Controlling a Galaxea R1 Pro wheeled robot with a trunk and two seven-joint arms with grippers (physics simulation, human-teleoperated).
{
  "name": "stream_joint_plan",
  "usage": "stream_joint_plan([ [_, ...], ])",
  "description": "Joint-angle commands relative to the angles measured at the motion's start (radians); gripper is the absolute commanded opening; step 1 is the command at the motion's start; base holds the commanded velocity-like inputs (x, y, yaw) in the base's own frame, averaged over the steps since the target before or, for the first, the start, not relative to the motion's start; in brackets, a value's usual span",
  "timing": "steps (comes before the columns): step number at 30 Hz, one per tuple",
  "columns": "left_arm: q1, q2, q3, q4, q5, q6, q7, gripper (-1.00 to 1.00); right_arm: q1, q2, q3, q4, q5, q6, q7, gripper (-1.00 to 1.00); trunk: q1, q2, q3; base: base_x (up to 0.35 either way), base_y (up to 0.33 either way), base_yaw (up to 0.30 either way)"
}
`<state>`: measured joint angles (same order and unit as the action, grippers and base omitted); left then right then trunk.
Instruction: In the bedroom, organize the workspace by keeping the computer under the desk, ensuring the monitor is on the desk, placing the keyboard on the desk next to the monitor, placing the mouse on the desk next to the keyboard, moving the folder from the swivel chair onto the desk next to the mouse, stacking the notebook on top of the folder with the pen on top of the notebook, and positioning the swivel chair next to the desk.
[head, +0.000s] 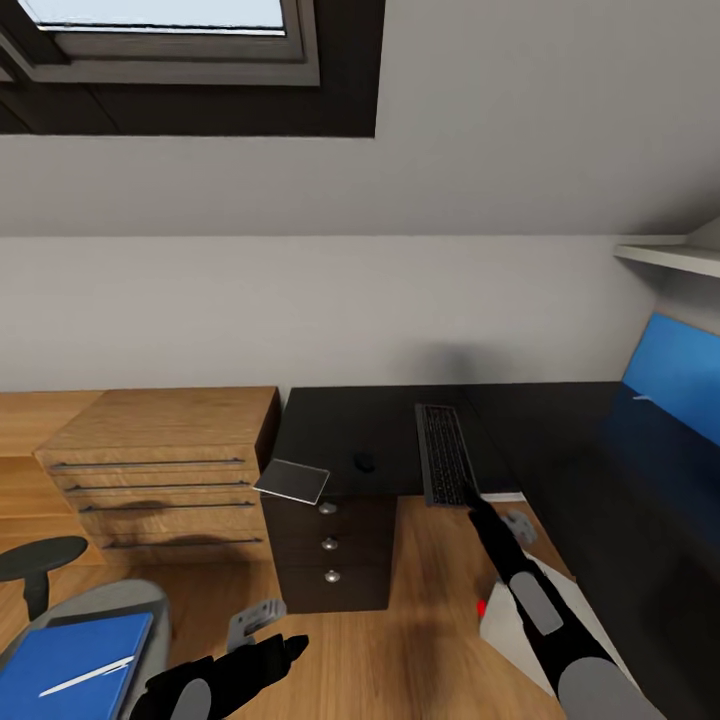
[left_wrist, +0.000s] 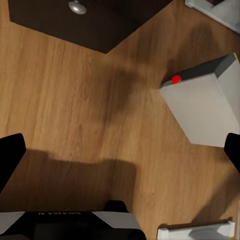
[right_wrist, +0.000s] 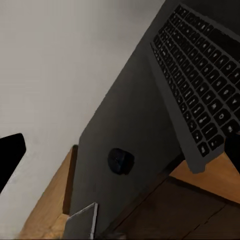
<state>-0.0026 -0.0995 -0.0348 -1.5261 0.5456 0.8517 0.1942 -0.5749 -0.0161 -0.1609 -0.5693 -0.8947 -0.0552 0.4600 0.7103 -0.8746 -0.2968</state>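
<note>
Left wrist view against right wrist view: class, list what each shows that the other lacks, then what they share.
Left wrist view alone: the grey computer with its red light, standing on the floor, and a drawer knob. Right wrist view alone: the keyboard, mouse and notebook on the desk, plus the wall. Shared: wooden floor and dark claw fingertips at the edges.

Home study, desk (head: 380, 430), keyboard (head: 445, 455), wooden drawers (head: 160, 470) (attic skylight (head: 165, 30))
</note>
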Motion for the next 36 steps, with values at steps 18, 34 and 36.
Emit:
stream_joint_plan([
  [18, 0.0, 0.0, -0.01, 0.024, 0.013, 0.001, 0.014, 1.0, -0.001, -0.078, -0.002, 0.038, -0.25, 0.246, 0.112, 1.0, 0.069, -0.127, -0.058, 0.0, 0.0, 0.0],
  [34, 0.0, 0.0, -0.01, 0.026, 0.013, 0.0, 0.014, 1.0, 0.0, -0.077, 0.0, 0.079, -0.247, 0.242, 0.111, 1.0, 0.131, -0.239, -0.108, 0.0, 0.0, 0.0],
  [36, 0.0, 0.0, -0.01, 0.026, 0.013, 0.0, 0.014, 1.0, -0.001, -0.077, 0.0, 0.08, -0.247, 0.242, 0.111, 1.0, 0.138, -0.253, -0.114, 0.0, 0.0, 0.0],
])
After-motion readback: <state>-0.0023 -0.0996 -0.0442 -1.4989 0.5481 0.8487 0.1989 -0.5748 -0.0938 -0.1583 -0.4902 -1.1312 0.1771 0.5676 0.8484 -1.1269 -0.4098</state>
